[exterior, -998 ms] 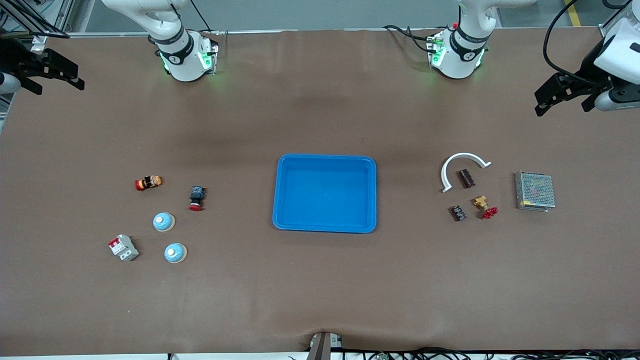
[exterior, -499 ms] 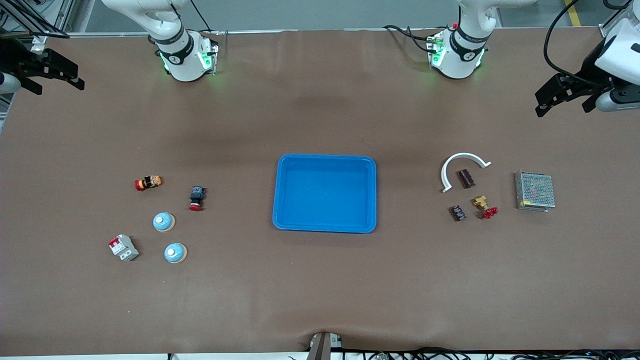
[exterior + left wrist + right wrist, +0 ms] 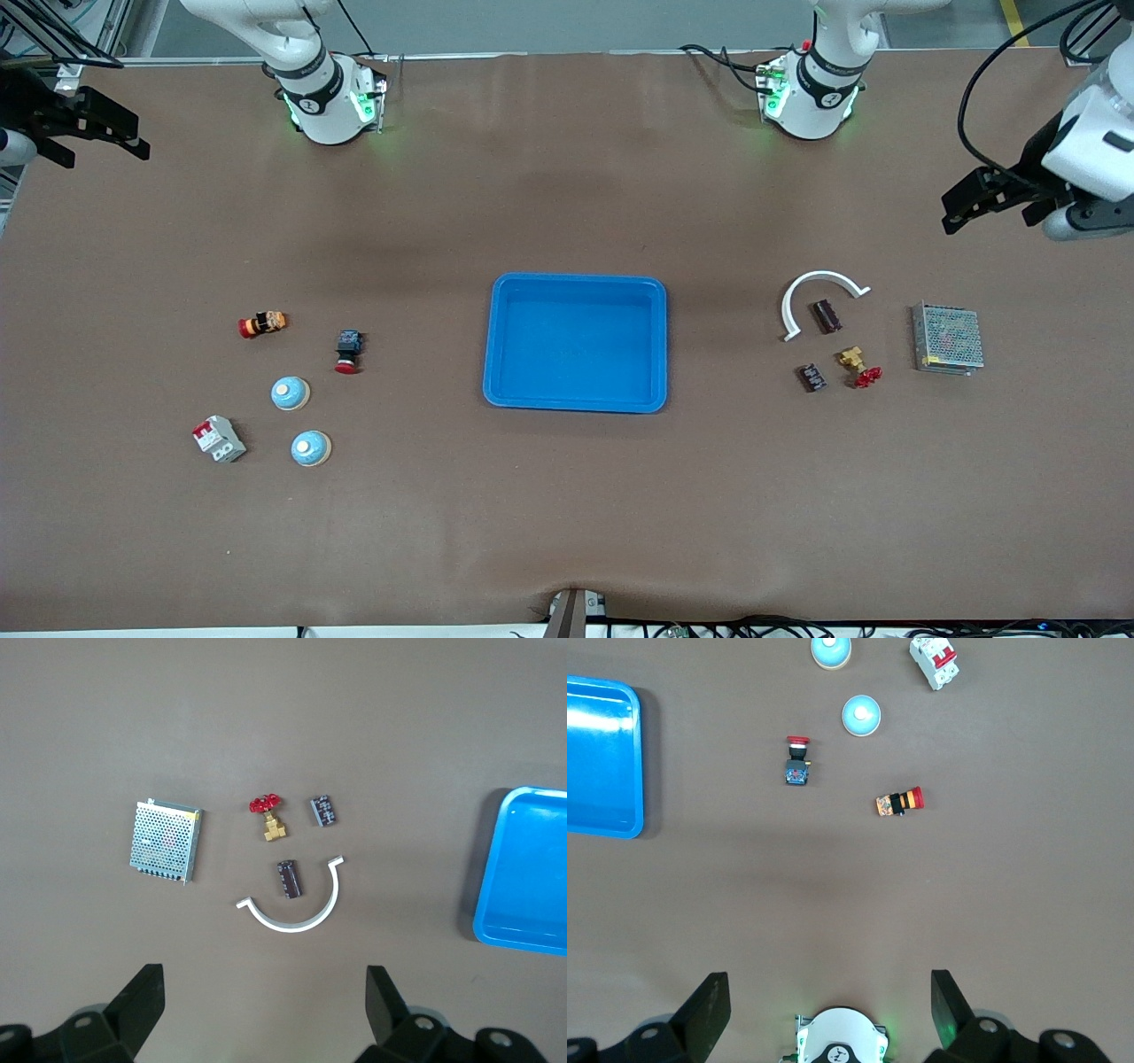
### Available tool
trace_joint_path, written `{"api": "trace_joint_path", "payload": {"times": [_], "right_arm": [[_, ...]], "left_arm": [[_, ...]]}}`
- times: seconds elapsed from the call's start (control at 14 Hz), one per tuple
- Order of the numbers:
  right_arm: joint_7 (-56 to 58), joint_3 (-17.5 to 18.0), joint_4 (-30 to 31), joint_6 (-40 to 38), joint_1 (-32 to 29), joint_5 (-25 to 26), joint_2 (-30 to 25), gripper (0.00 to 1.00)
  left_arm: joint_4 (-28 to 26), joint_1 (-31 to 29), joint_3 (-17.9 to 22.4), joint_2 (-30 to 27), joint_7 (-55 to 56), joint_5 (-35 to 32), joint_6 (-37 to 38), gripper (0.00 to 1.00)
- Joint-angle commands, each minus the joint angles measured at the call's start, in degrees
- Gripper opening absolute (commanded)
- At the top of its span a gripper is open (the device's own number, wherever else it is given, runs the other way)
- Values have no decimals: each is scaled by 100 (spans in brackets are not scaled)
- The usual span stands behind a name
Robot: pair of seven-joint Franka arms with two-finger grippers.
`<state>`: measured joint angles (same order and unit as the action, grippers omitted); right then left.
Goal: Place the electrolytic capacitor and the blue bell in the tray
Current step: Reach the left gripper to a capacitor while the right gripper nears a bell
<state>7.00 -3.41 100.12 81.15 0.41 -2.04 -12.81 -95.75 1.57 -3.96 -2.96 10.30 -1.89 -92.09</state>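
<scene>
Both hands stand wide and empty above the tabletop's two ends. The left hand [image 3: 970, 190] hangs over bare surface at about 1 o'clock of the parts at its end; the right hand [image 3: 84, 133] waits at the other end. The tray [image 3: 576, 283] lies mid-table, empty. The capacitor [image 3: 827, 316], a dark cylinder on its side, rests inside a white arc [image 3: 819, 280], apart from it. Two blue bells [image 3: 290, 393] [image 3: 311, 448] sit toward the right arm's end, the second at 5 o'clock of the first. Likely step: the left hand's approach; the fingers should straddle the capacitor's round body without touching the arc.
</scene>
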Motion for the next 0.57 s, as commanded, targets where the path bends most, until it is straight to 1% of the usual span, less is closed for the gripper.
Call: {"api": "trace_joint_path", "payload": {"times": [0.0,0.29,0.36,0.5], "right_arm": [[-15,-11,-18,163,47,90,129,100],[-6,-11,-18,637,205,90,568,100],[-6,-11,-18,769,249,90,682,100],[-15,-11,-18,972,354,99,814,100]], "left_arm": [[170,-16,9,365,34,57,25,100],[92,-148,18,822,7,22,-168,100],[-57,-157,18,867,7,13,-386,100],[-565,-218,18,850,16,22,-966,100]]}}
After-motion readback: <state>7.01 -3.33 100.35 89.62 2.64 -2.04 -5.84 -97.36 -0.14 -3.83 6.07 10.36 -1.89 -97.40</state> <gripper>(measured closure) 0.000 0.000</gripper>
